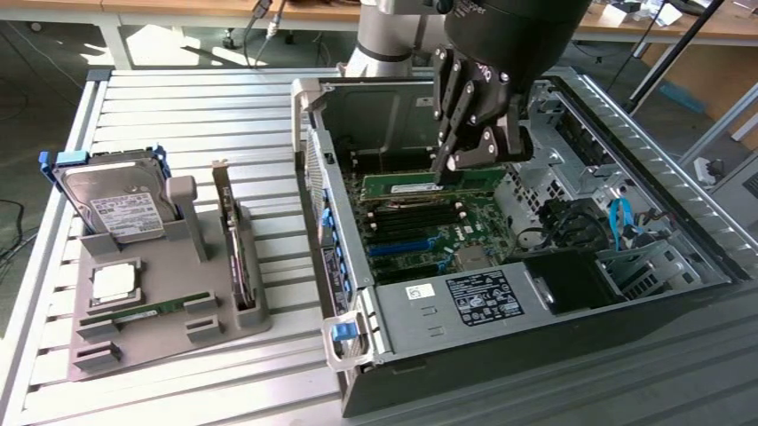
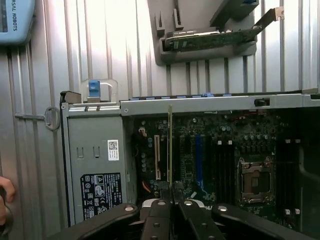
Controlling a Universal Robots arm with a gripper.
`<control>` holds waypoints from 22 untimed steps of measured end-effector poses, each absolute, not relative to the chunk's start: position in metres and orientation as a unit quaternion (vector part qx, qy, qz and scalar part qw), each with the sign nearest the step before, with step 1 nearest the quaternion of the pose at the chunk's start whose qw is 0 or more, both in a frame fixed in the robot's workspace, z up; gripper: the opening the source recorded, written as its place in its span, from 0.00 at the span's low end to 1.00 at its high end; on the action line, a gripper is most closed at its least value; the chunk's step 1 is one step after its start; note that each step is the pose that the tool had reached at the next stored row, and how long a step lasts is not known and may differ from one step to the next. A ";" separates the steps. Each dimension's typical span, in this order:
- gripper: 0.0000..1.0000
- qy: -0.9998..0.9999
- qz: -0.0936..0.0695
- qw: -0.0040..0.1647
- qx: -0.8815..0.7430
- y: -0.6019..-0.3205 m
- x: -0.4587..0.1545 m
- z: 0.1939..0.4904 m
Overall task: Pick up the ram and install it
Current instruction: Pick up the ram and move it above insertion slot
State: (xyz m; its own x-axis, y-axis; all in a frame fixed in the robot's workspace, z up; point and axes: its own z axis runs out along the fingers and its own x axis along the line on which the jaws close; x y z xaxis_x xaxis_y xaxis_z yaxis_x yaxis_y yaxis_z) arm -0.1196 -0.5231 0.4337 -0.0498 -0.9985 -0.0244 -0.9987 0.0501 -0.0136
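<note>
- The hand (image 1: 464,165) clamps the ram (image 1: 409,185) by its upper long edge, jaws drawn narrow on the thin green board.
- In the wrist view the hand (image 2: 171,189) pinches the ram (image 2: 170,145) edge-on, so it shows as a thin line running straight out from the fingertips.
- The ram hangs level just under the hand, inside the open computer case (image 1: 311,133). It is above the motherboard (image 1: 427,235) and its dark memory slots (image 1: 432,216). Whether it touches a slot cannot be told.
- A white label sits on the ram's face, its print too small to read.
- Below the hand, at the near end of the case, the power supply (image 1: 474,302) carries a black label with white print and a small white sticker beside it. Neither can be read.
- In the wrist view the power supply (image 2: 97,165) shows a white code sticker and a black label with warning symbols.
- The letters "RSAL ROBOTS" read on a pale blue panel (image 2: 15,20) in the wrist view.
- Well away from the hand, toward the exterior view's left, a grey holder (image 1: 166,333) stands on the slatted tabletop (image 1: 213,115).
- The holder bears a hard drive (image 1: 113,209) with a white label, a dark expansion card (image 1: 237,257) standing on edge, and a second ram stick (image 1: 142,312) standing on its long edge.
- A person's fingers (image 2: 4,197) show beside the case, apart from the hand.
</note>
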 end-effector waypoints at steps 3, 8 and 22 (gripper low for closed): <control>0.12 0.727 0.003 0.014 -0.687 -0.523 -0.111 0.434; 0.12 0.720 0.004 0.014 -0.694 -0.523 -0.093 0.433; 0.12 0.718 0.004 0.014 -0.696 -0.523 -0.040 0.433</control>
State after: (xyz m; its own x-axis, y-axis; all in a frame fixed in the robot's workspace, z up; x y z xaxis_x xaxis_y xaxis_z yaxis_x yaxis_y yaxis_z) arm -0.0400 -0.5231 0.4327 -0.0306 -0.9992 -0.0245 -0.9994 0.0309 -0.0136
